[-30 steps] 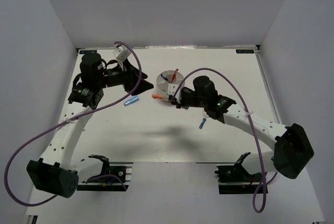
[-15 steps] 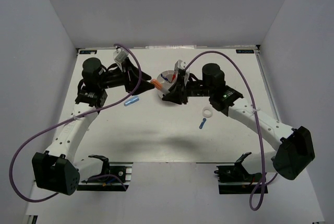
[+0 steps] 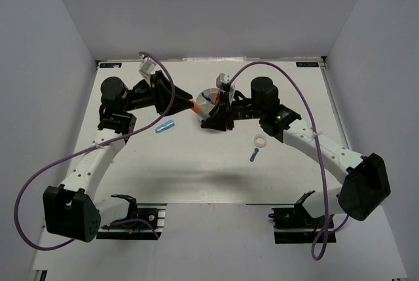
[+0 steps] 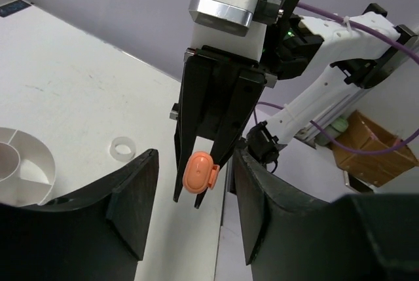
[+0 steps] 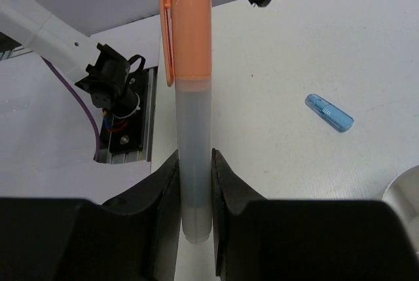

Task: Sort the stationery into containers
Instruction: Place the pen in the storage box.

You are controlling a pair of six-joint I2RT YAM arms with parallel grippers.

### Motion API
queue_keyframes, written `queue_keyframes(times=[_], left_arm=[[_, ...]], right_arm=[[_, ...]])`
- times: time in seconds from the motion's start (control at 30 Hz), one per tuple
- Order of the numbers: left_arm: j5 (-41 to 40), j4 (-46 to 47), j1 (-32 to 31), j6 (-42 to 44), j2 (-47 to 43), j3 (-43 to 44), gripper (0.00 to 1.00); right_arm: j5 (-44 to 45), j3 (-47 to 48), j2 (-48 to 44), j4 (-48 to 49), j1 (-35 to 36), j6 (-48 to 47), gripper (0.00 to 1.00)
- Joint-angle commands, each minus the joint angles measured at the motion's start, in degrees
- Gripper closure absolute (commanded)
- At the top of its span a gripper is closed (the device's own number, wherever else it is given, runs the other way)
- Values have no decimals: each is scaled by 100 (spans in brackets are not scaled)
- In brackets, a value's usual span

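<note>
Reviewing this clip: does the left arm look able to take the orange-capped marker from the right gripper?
Probably yes. The right gripper holds the orange-capped marker by its pale barrel, so the orange cap sticks out free, between the open fingers of the left gripper, with nothing in between.

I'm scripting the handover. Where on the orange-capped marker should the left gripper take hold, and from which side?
The orange cap: it juts free beyond the right gripper, which clamps the white barrel. Come end-on along its axis, with the left gripper straddling the cap, away from its clip.
</note>
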Motion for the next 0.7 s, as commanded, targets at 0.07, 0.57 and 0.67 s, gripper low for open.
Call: queue_keyframes(times=[0.07, 0.57, 0.67], left_arm=[[233, 579, 19, -580, 146, -71, 44], [198, 272, 19, -518, 313, 17, 88], [102, 184, 19, -510, 340, 87, 96]], right_arm=[[-164, 339, 60, 269, -44, 210, 100], [-200, 489, 165, 190, -26, 272, 100], [-138, 559, 227, 137, -35, 281, 100]])
